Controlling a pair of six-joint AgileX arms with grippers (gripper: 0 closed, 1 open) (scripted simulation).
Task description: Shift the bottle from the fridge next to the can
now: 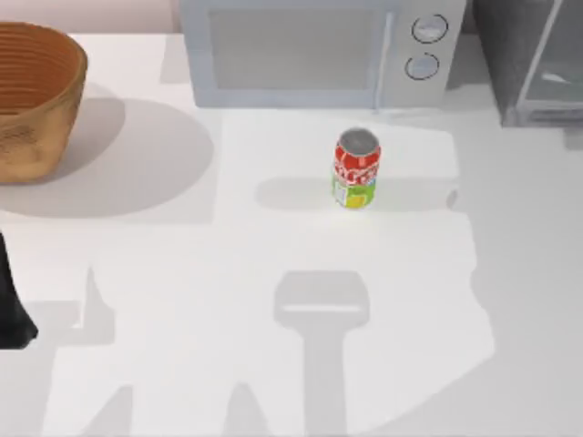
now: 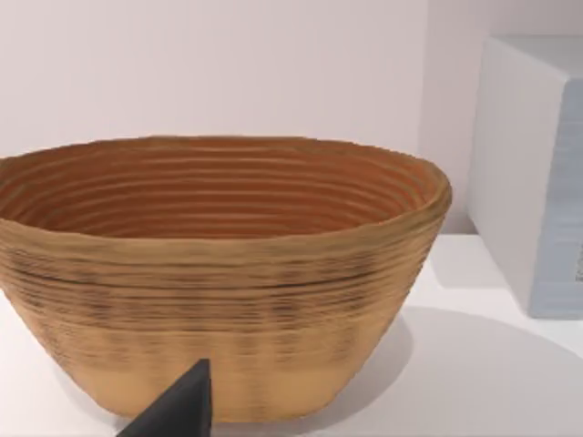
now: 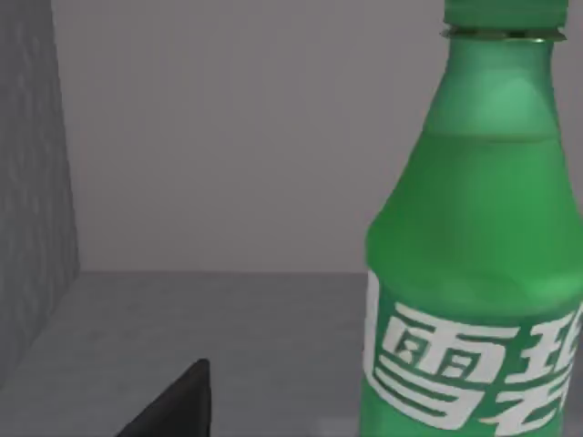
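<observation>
A red can [image 1: 355, 169] with white Coca-Cola script, a yellow-green lower band and a silver top stands upright just above the centre of the top view, on a white table [image 1: 182, 300], in front of a light grey microwave [image 1: 319, 50] whose 2 round knobs sit at the upper middle. The dark grey fridge [image 1: 537, 59] with its glassy framed door fills the upper right corner; a woven basket [image 1: 32, 100] sits at the upper left. In the right wrist view, a green bottle [image 3: 478, 255] with a green cap stands upright on the grey floor inside the fridge [image 3: 228, 137], its green label printed with white Chinese characters. A dark fingertip of the right gripper [image 3: 178, 401] shows near it, apart from the bottle; whether that gripper is open I cannot tell. The left arm [image 1: 11, 300] is parked at the left edge; its wrist view faces the basket [image 2: 219, 273], its grip also unclear.
</observation>
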